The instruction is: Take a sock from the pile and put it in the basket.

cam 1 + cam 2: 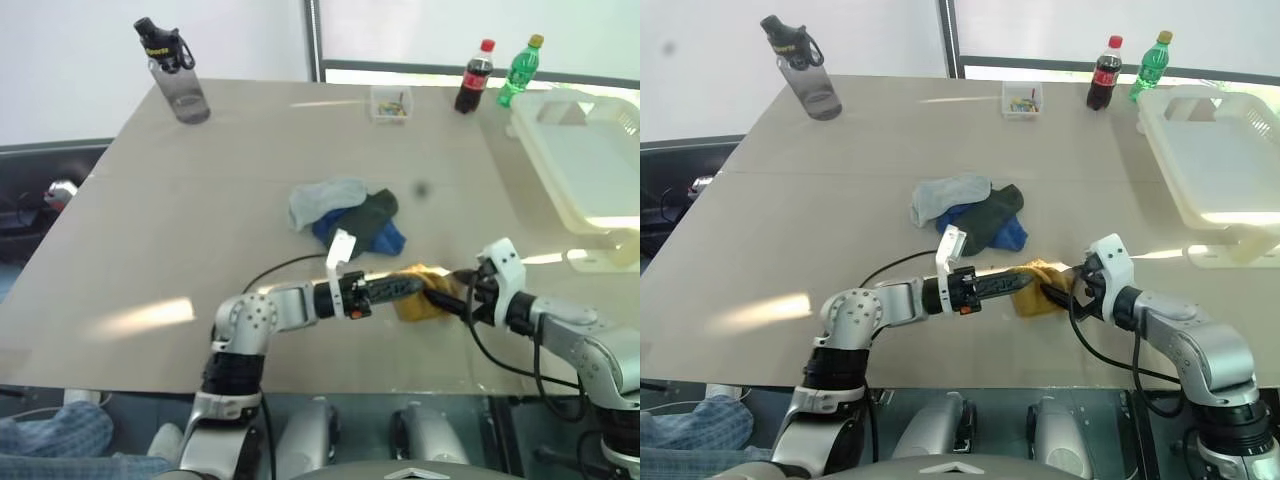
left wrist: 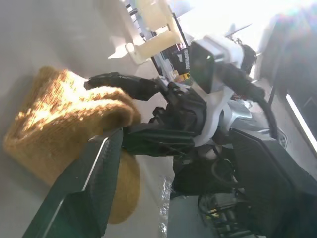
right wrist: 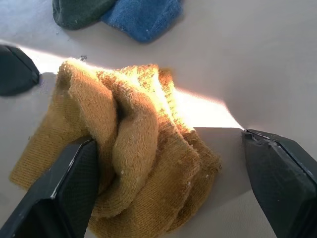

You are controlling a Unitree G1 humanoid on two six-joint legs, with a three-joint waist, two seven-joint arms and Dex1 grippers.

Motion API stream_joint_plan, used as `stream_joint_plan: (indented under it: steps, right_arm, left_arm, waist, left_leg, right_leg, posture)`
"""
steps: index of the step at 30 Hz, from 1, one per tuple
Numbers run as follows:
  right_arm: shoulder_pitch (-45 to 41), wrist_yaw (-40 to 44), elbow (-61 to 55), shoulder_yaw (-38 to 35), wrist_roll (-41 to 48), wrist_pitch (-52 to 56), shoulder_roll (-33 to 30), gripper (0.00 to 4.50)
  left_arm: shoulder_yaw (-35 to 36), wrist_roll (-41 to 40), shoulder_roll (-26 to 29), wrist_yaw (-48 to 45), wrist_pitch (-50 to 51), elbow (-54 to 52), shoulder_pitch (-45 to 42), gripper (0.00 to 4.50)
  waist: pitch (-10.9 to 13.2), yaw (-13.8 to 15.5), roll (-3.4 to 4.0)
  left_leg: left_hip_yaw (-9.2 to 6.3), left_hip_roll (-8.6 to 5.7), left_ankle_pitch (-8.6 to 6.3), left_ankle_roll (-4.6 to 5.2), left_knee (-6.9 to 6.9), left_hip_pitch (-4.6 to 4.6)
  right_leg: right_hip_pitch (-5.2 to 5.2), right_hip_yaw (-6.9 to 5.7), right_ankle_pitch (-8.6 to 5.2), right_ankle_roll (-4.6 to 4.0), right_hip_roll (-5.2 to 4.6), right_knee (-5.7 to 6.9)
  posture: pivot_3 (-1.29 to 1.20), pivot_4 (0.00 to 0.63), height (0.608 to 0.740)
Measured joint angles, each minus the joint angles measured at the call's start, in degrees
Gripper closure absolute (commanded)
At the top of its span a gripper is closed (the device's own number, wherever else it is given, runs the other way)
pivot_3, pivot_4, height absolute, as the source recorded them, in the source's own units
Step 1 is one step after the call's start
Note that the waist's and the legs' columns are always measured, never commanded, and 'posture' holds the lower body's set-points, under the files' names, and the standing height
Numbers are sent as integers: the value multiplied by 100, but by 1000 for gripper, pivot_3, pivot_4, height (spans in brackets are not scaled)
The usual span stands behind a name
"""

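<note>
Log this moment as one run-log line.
stage: grasping sock | right gripper: open around mustard sock | left gripper: open beside it | pile: on table | basket: empty

Grey water bottle (image 1: pixel 178 75), small clear box (image 1: pixel 390 103), cola bottle (image 1: pixel 474 77) and green bottle (image 1: pixel 520 68) stand along the table's (image 1: pixel 200 220) far edge

place: lab or test room | cue: bare table (image 1: pixel 200 230); cables; white walls
</note>
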Motion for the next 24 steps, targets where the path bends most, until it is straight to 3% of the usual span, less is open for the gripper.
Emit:
stream_joint_plan:
  steps: [3,9,13,18,19,21,24]
  right_arm:
    - [-11,9,17,45,-39,3,-12,27]
    - [-79,110,26,199,-174,-23,-149,27]
    - [-121,175,93,299,-295,-118,-187,1731]
    - [-147,403,99,486,-319,-179,-201,3497]
    - [-168,500,96,576,-322,-223,-208,4070]
    - [-181,523,98,593,-333,-232,-220,4491]
    - [-227,553,123,633,-360,-238,-219,4491]
  left_arm:
    - [-777,843,1001,-339,-561,-470,66,840]
    - [-955,1529,1586,-776,-1460,-675,146,840]
    - [-933,2020,1925,-1021,-2240,-800,176,840]
    - [-789,2067,1904,-1188,-2827,-936,298,840]
    - [-671,2129,1910,-1213,-3082,-969,380,840]
    - [-664,2210,1928,-1220,-3209,-970,416,840]
    - [-663,2262,1935,-1224,-3315,-969,515,840]
  waist:
    - [-7,-4,7]
    - [-10,-12,-4]
    - [-11,-22,-3]
    - [-12,-31,-3]
    - [-12,-50,-3]
    - [-12,-63,-3]
    - [-12,-89,-4]
  left_leg:
    - [3,0,0,-1,-11,8]
    - [1,2,-14,22,-17,6]
    - [1,3,-13,21,-38,8]
    - [2,3,-12,19,-55,7]
    - [2,2,-12,19,-60,9]
    - [2,3,-12,19,-61,10]
    - [2,2,-13,21,-60,10]
  right_leg:
    - [1,5,-1,-4,-1,-3]
    - [-2,4,-4,-9,-15,-10]
    - [-3,4,-3,-8,-17,-22]
    - [-4,2,-1,-5,-19,-41]
    - [-4,1,-1,-4,-19,-43]
    - [-4,0,-1,-4,-19,-42]
    - [-3,0,-1,-4,-19,-41]
  posture:
    - [0,150,740]
    - [0,150,740]
    - [0,150,740]
    - [0,150,740]
    - [0,150,740]
    - [0,150,740]
    - [0,150,740]
